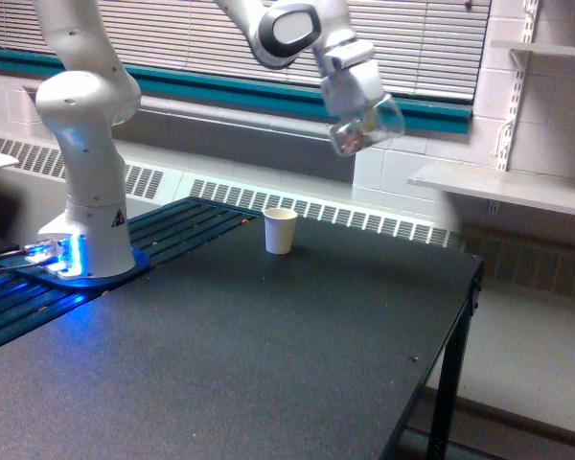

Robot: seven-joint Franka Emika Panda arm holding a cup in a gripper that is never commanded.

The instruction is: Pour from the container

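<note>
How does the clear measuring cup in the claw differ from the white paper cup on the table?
The clear plastic measuring cup is see-through, showing small bits inside; the small white paper cup is opaque. The measuring cup hangs tilted in the air, held by the claw; the paper cup stands upright on the dark table. Both are small open-topped cups.

Open air surrounds the gripper [356,123] holding the container [366,126]; well below it, only a white paper cup [280,230] interrupts the dark table [268,355].
</note>
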